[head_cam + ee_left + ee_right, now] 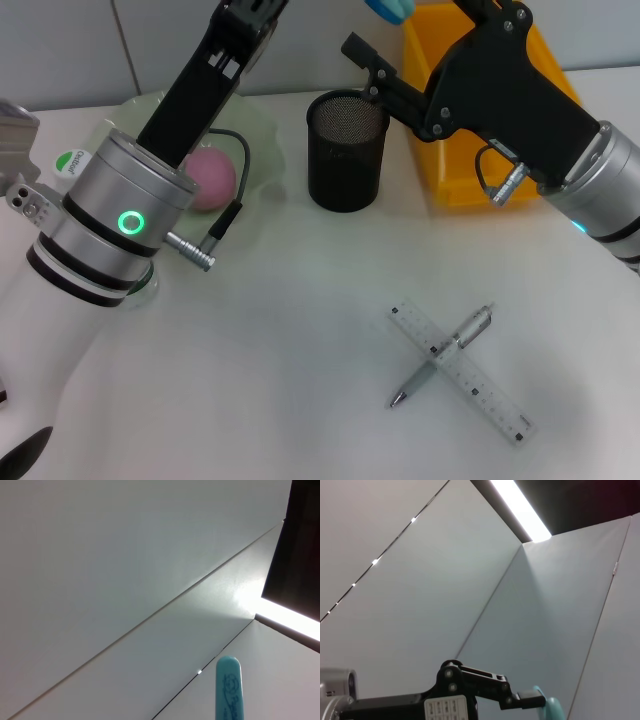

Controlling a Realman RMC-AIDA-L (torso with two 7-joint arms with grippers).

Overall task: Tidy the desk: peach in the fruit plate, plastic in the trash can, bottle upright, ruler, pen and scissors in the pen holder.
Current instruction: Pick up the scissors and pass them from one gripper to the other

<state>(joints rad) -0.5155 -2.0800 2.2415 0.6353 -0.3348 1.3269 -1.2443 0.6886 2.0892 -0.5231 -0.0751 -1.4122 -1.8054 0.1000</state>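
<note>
Near right on desk: pen [441, 358] crosses ruler [462, 373], both untouched. Farther back, pen holder [345, 150] stands centre. Above it, at the far edge, scissors [390, 8] show only a teal handle tip; long axis appears upright. Left gripper appears to hold them; its jaw state cannot be told; the right gripper's jaws are wide open.

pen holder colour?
Black mesh pen holder, clearest in the head view.
</note>
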